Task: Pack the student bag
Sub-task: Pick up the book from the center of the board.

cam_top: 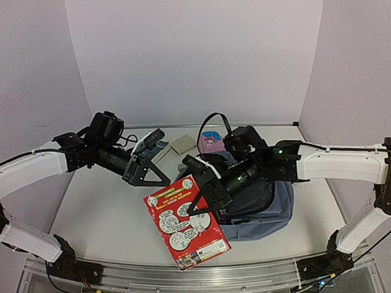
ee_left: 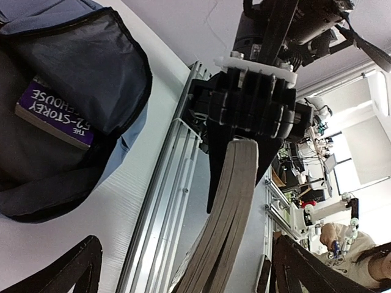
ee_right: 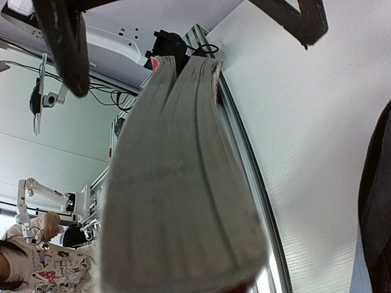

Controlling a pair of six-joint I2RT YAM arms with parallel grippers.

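Observation:
The student bag, grey-blue with a dark lining, lies on the table right of centre, under my right arm. In the left wrist view the student bag gapes open with a purple book inside. A red-covered book hangs tilted in front of the bag, with my right gripper shut on its right edge. Its grey page edges fill the right wrist view between the right gripper's fingers. My left gripper stands open by the book's top left corner. The page edges cross the gap of the left gripper.
A pink pouch, a flat beige item and a grey-blue item lie at the back of the white table. An aluminium rail runs along the near edge. Pale grey walls stand on three sides.

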